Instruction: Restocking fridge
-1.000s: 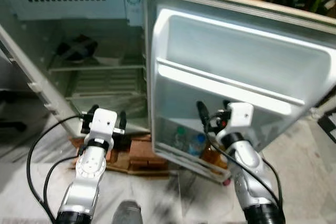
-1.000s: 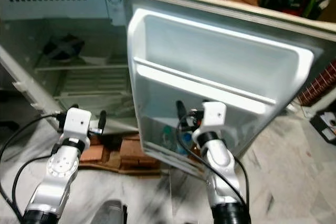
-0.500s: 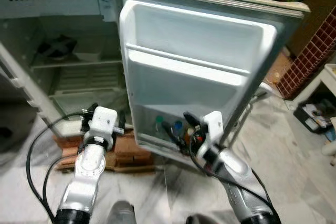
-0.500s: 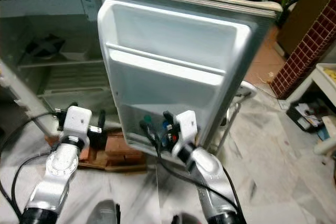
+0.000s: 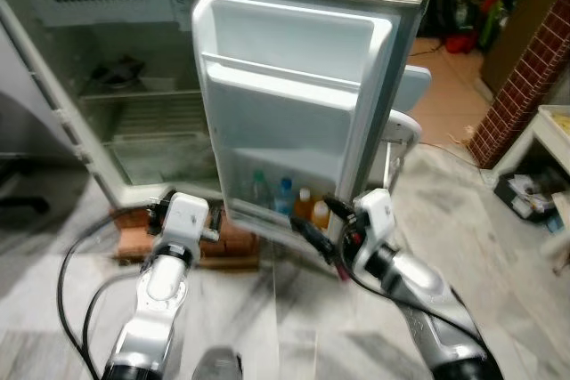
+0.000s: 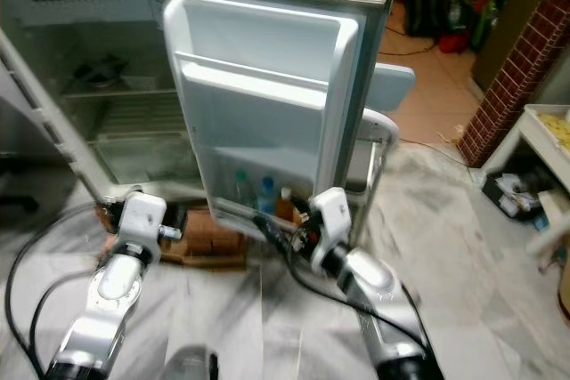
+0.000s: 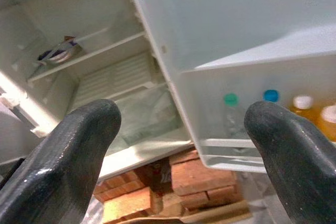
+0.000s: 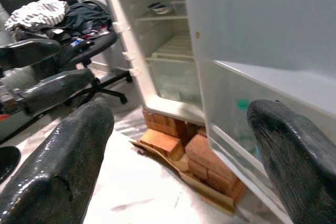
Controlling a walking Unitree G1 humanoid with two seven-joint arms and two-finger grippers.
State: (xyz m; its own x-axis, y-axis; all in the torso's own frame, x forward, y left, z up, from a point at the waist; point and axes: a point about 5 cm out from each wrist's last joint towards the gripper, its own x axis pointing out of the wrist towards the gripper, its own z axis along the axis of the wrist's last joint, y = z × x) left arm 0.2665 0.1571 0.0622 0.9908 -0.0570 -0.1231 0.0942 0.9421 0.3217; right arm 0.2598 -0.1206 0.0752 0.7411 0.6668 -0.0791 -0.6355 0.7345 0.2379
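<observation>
The fridge (image 5: 134, 122) stands open, its door (image 5: 294, 104) swung out toward me. In the door's bottom shelf stand a green-capped bottle (image 5: 259, 189), a blue-capped bottle (image 5: 285, 195) and two orange juice bottles (image 5: 307, 205). My left gripper (image 5: 183, 213) is open and empty, low in front of the fridge's bottom edge. My right gripper (image 5: 325, 222) is open and empty too, just in front of the juice bottles, apart from them. The left wrist view looks between its fingers (image 7: 84, 135) at the fridge's bottom edge and the bricks. A dark object (image 5: 116, 71) lies on the fridge's upper shelf.
Red bricks (image 5: 227, 242) on a board prop up the fridge. A white frame (image 5: 403, 135) stands behind the door. A brick pillar (image 5: 521, 68) and a white unit (image 5: 548, 135) are at the right. An office chair (image 8: 92, 43) piled with clothes stands left of the fridge.
The whole view has shifted: the fridge now sits further off and more floor shows at the right. My right gripper sits about as high as before, below the door's bottom shelf line. Both grippers stay open.
</observation>
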